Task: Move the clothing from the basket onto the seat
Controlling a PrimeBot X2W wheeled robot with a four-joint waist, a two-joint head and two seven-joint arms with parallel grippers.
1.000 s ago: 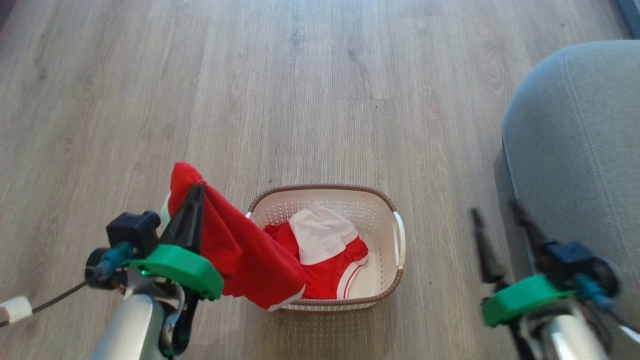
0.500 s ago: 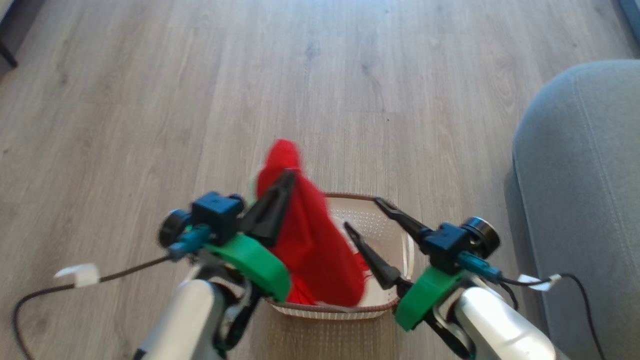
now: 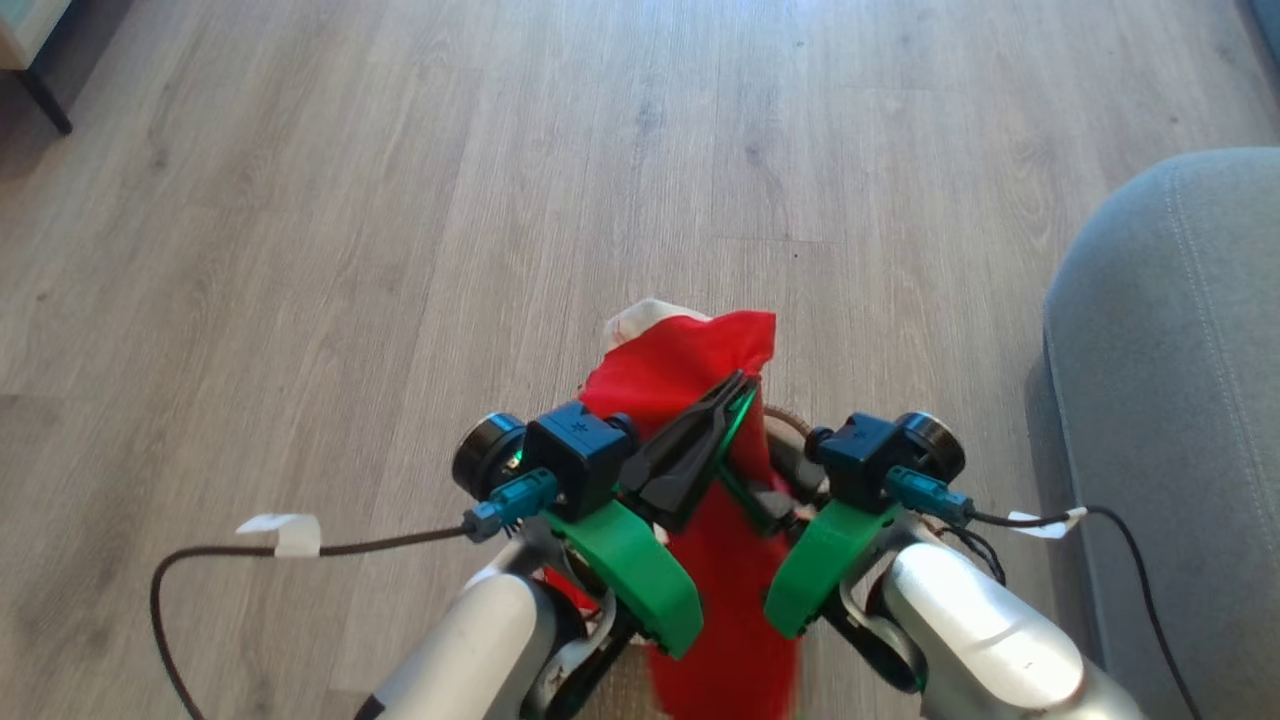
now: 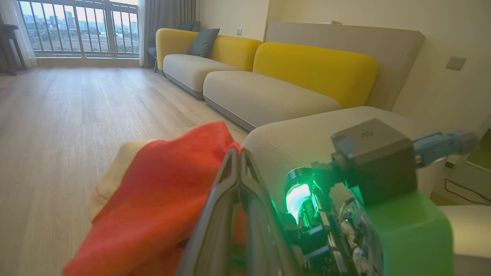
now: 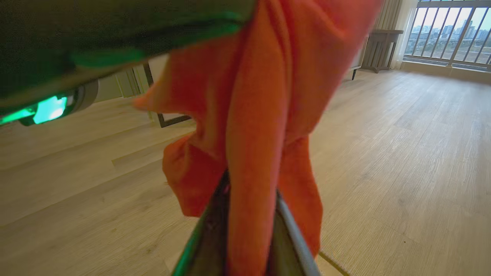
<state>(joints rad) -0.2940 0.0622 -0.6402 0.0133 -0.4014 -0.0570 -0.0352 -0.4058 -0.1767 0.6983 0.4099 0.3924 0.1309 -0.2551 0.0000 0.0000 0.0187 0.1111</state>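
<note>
The red clothing with a white edge hangs lifted between my two arms. My left gripper is shut on its upper part, and its fingers meet on the fabric in the left wrist view. My right gripper reaches into the cloth from the right. In the right wrist view a hanging fold runs between its fingers and hides their tips. A sliver of brown rim of the basket peeks out beneath the arms. The grey seat rises at the right.
Wood floor spreads ahead and to the left. A dark cable with white tape trails from the left arm. A furniture leg stands at the far left. Yellow-backed sofas line the wall beyond the seat.
Both arms have come together over the basket. The left gripper carried the red clothing up and rightward. The right gripper swung in from the right, and its fingers narrowed around a hanging fold. The camera tilted.
</note>
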